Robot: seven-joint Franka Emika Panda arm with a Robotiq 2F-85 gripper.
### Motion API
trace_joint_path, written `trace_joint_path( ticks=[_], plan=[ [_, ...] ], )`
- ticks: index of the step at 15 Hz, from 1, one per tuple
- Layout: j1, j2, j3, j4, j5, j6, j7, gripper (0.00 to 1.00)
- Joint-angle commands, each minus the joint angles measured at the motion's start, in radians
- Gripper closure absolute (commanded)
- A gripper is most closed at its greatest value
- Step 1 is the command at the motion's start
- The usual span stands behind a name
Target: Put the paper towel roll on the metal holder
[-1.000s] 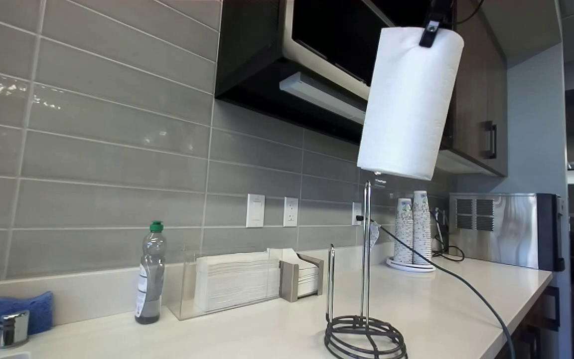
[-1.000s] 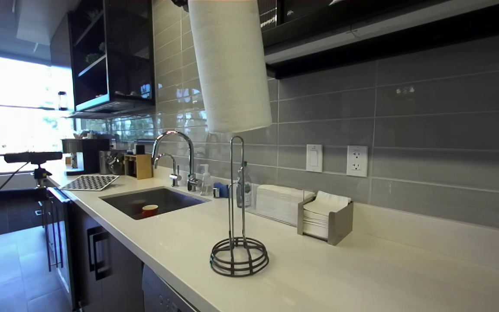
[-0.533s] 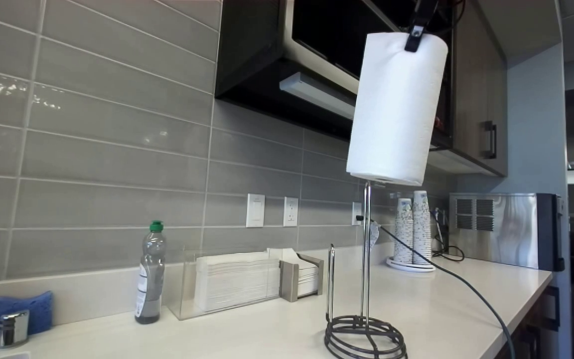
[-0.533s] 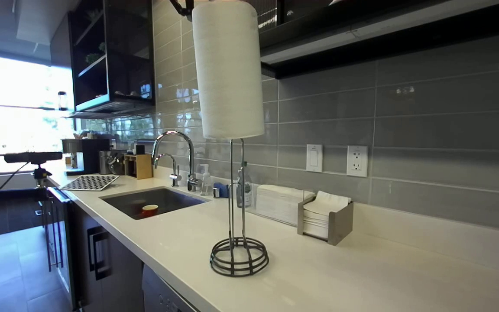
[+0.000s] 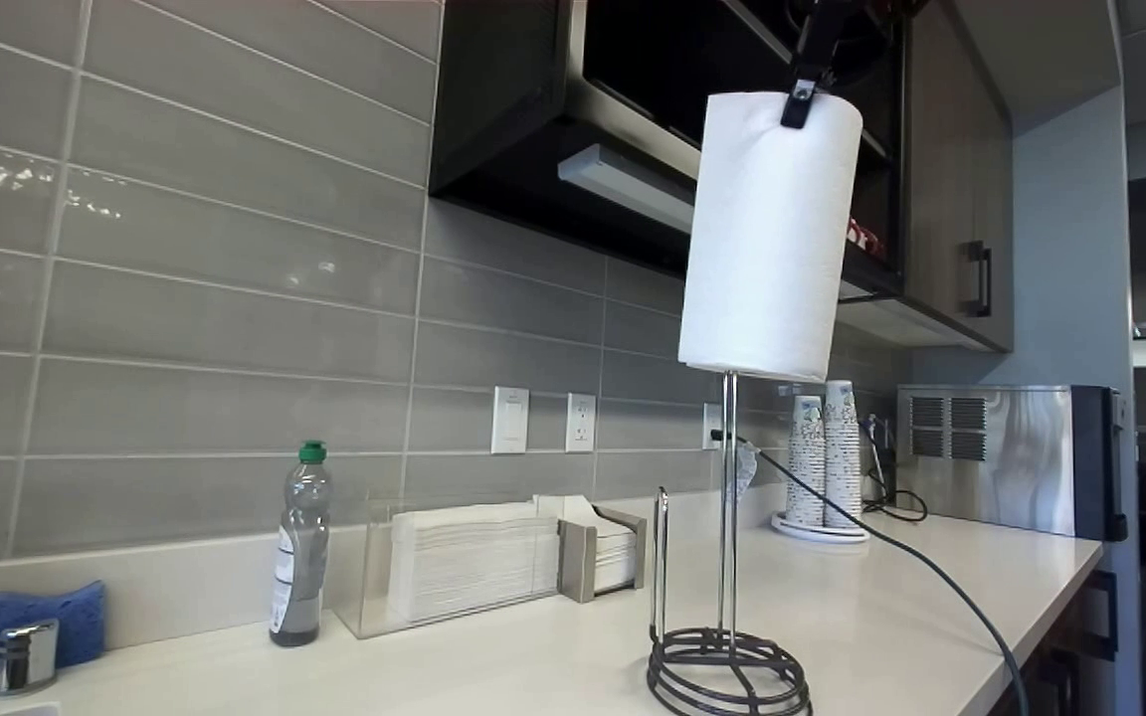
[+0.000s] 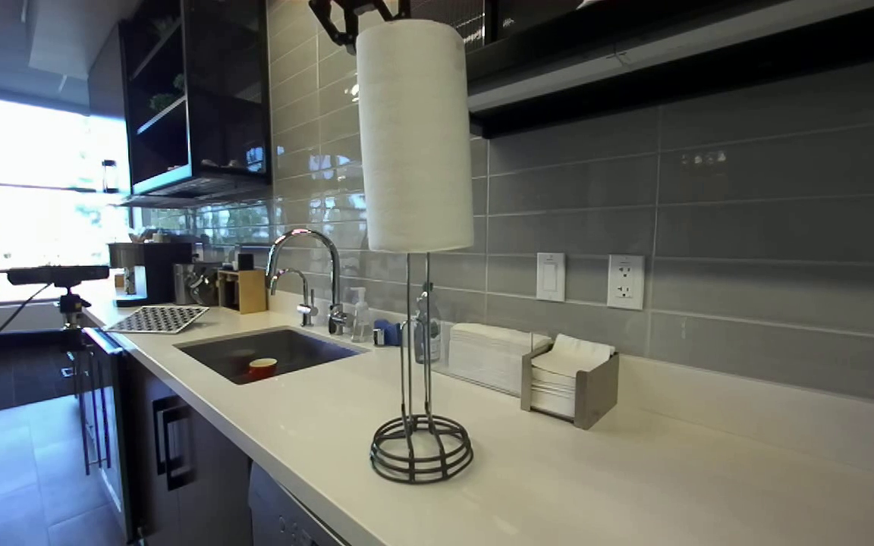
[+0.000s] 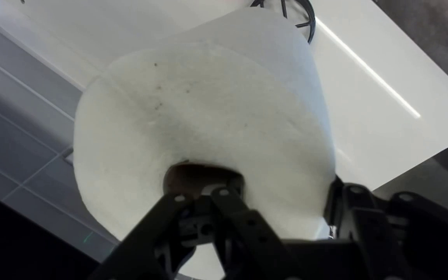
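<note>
The large white paper towel roll (image 5: 770, 239) hangs above the counter, leaning slightly. My gripper (image 7: 286, 190) is shut on the wall at its upper end, with a finger inside the core hole and the opposite finger outside. Below the roll stands the metal holder (image 5: 729, 507), upright on its dark wire rings. In both exterior views the rod's top is hidden at the roll's bottom end; I cannot tell whether it is inside the core or pressing beside it. In the wrist view the roll covers most of the holder; only part of its ring base shows.
A soap bottle (image 5: 296, 567), a clear box of paper towels (image 5: 474, 562) and a napkin holder (image 6: 595, 390) stand along the wall. Stacked cups (image 5: 840, 457) are farther along. A dark wall cabinet (image 5: 503, 109) hangs behind the roll. A sink (image 6: 209, 356) lies beyond the holder.
The roll has come down with my gripper and stands more upright, its bottom now covering the rod's top. The holder has shifted very slightly. My grip is unchanged.
</note>
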Motion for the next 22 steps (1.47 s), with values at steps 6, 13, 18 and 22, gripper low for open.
trace_joint_path(
  ticks=[6,13,18,22],
  plan=[
    [-0.012,0.064,0.003,0.107,0.040,-0.079,-0.054,0.79],
    [0.010,0.087,0.002,0.170,0.013,-0.108,-0.068,0.79],
    [0.018,0.111,0.026,0.259,0.009,-0.168,-0.079,0.79],
    [0.017,0.113,0.029,0.290,0.006,-0.214,-0.088,0.79]
  ],
)
